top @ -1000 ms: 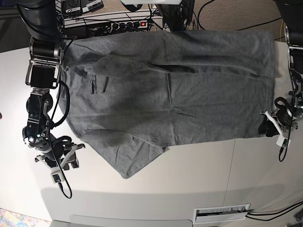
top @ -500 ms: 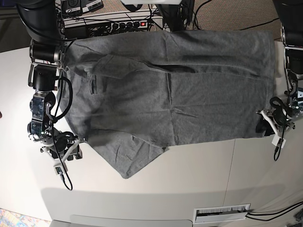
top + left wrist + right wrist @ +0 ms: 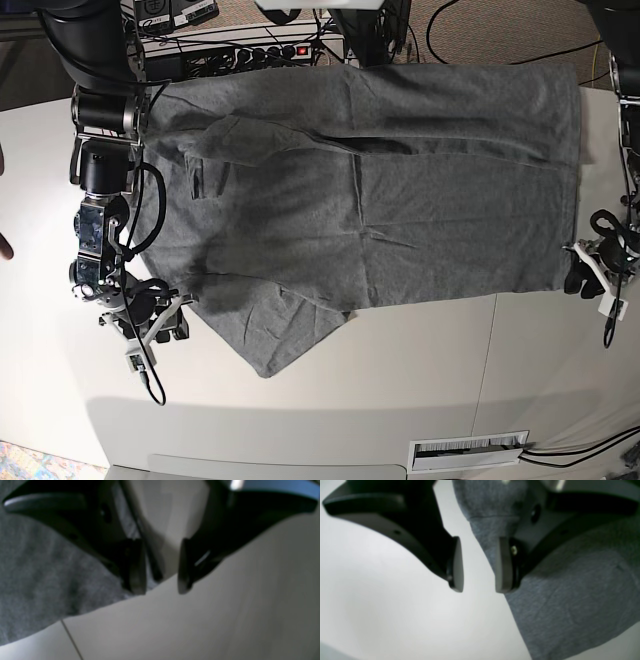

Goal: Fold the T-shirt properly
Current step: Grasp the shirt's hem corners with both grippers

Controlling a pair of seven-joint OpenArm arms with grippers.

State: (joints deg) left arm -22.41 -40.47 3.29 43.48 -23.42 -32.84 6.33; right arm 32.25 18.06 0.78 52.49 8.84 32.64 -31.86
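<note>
The right end effector [image 3: 160, 325] sits at 8 o'clock in the base view, jaws spread, empty, one pad [image 3: 503, 565] against a sleeve edge. The T-shirt [image 3: 380, 180] lies flat across the white bench [image 3: 400, 370]. The left end effector [image 3: 590, 270] sits at 3 o'clock, jaws spread, beside the hem corner.

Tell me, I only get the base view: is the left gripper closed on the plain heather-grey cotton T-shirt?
Observer: No. The left wrist view shows the left gripper open at the edge of the plain heather-grey cotton T-shirt, pinching nothing.
Operator: And the right one?
Observer: The right wrist view shows the right gripper open too, with one finger over cloth and the other over the bare white table.
</note>
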